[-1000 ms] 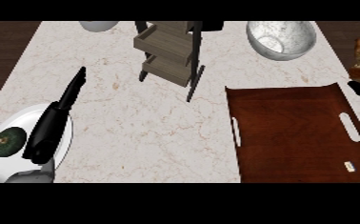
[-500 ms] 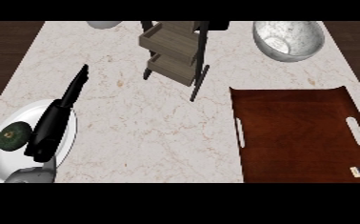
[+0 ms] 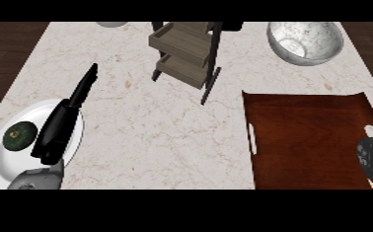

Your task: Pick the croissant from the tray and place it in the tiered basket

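Head view: right hand has just edged in over the tray at the right border — open or curled, cannot tell. No croissant shows — perhaps beneath it. Left hand rests straight-fingered on the plate; tiered basket well apart.

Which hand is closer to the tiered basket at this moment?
Left. The left hand lies over the white plate, to the lower left of the tiered basket. The right hand shows only at the view's right edge, over the tray, farther off.

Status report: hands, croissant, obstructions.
Left hand open over white round plate. Right hand barely showing at right edge. No croissant visible on dark brown wooden tray. Nothing blocks grey tiered basket.
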